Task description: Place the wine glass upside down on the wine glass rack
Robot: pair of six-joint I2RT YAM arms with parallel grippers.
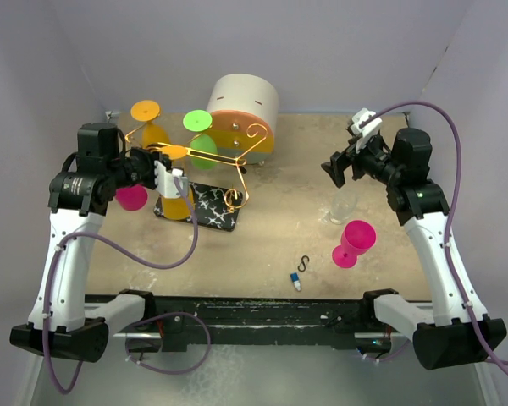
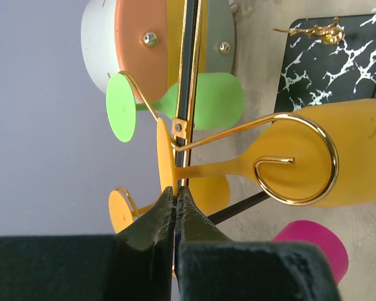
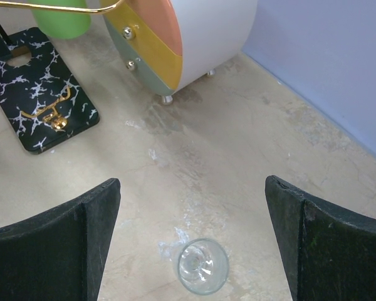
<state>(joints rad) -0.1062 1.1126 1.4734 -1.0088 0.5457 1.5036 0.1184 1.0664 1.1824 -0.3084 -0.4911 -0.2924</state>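
"Left gripper (image 2: 175, 194): status?"
"Jaws clamped on foot of yellow wine glass (image 2: 357, 169), inverted, stem threaded in wine glass rack (image 2: 326, 69) arm. Hanging appears done; release outstanding."
"Right gripper (image 3: 191, 188)?"
"Jaws apart, well right of rack, above a clear glass (image 3: 202, 266)."

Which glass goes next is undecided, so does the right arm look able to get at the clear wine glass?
Probably yes. The right end effector hangs open above the clear wine glass, a finger to each side, with bare table around it and nothing between.
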